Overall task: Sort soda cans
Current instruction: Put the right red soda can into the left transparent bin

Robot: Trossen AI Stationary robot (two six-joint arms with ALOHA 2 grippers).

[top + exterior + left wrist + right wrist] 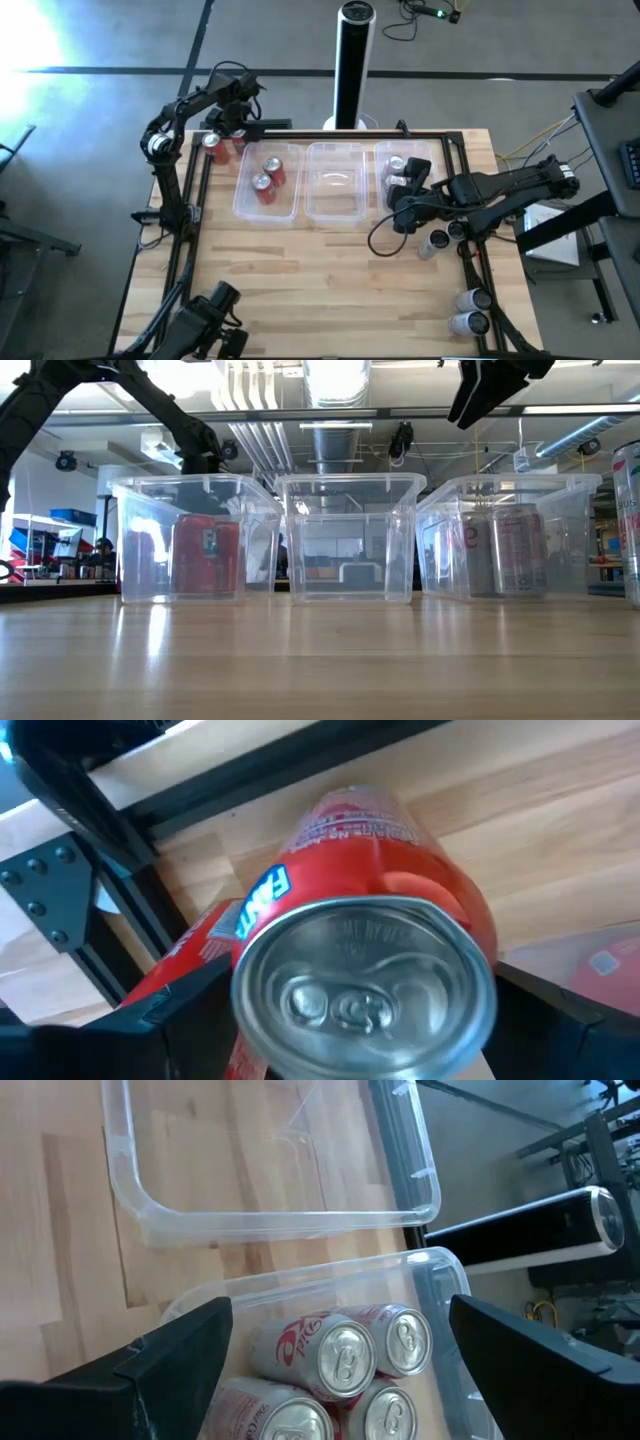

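My left gripper [350, 1020] pinches a red can [365, 970] at the table's far-left corner, second red can [211, 141] beside. Right gripper [335, 1350] spread above right tub [430, 1280] holding silver cans [340, 1355]; can labels partly hidden.

Three clear plastic tubs sit in a row across the far half of a light wooden table [330, 290]: the left tub [246, 198], the middle tub [334, 182] and the right tub [383, 158]. A black metal frame [330, 132] borders the tabletop. Just beyond the far edge stands a tall black-and-silver tower fan [354, 60] on the grey concrete floor [90, 120]. Cables [425, 15] trail on the floor behind it. Silver ceiling ducts [335, 380] run overhead in the room beyond.
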